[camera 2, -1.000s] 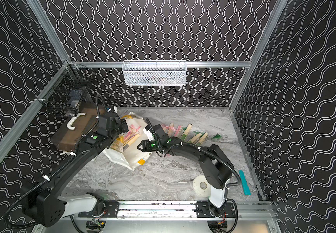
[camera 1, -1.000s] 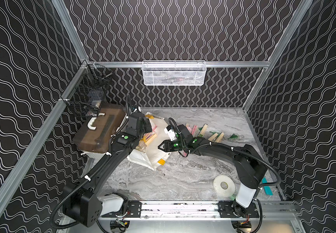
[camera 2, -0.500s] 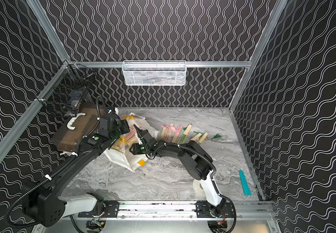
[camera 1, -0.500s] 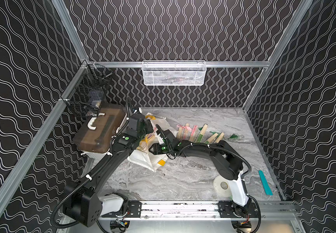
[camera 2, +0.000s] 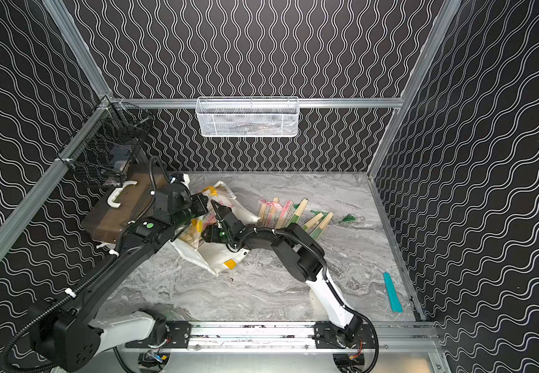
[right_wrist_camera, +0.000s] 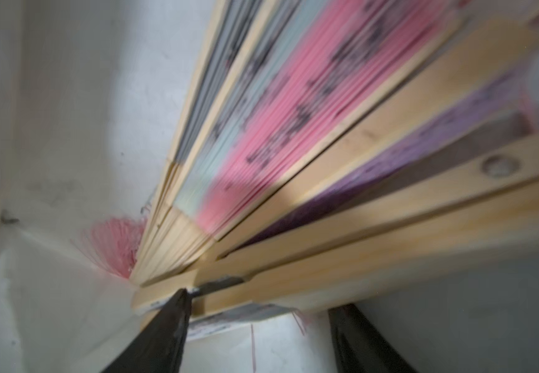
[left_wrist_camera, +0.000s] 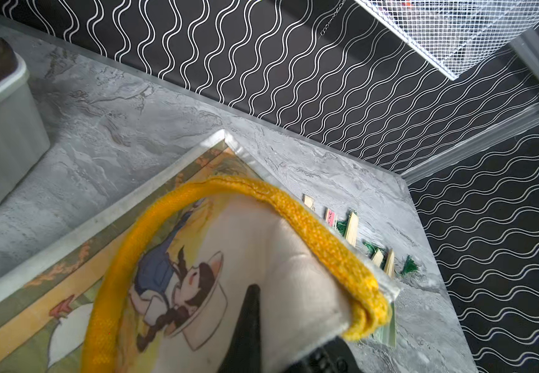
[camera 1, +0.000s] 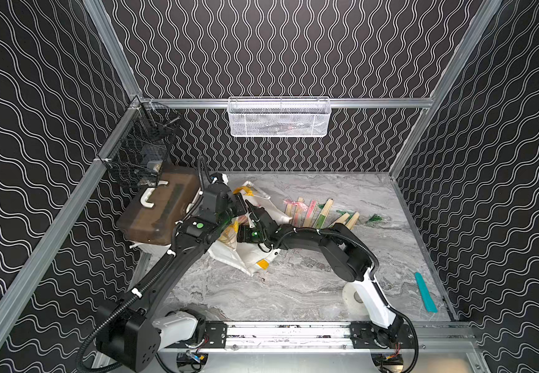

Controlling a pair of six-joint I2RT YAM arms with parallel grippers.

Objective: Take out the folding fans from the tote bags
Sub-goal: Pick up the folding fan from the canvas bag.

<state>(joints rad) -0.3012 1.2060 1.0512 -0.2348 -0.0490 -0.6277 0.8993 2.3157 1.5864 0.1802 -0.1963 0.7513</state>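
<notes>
Both top views give me even, bright light from above and sharp detail, with only soft shadows on the bench (camera 1: 261,300). My right wrist view is smeared: the folding fans (right_wrist_camera: 294,129) are blurred.

Black arms (camera 1: 164,274), white base links (camera 1: 373,297), ribbed conduit (camera 1: 113,318), green dots (camera 1: 200,225), white zip-ties (camera 1: 136,292), black right claw (right_wrist_camera: 258,303).

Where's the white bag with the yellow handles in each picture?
Top view: the bag lies crumpled just left of centre.
Top view: same spot.
Left wrist: it fills the foreground, yellow handle looped over it.
Right wrist: its white inside surrounds the packed fans; blurry.
Shared landmark: the row of fans outside the bag, missing only from the right wrist.
</notes>
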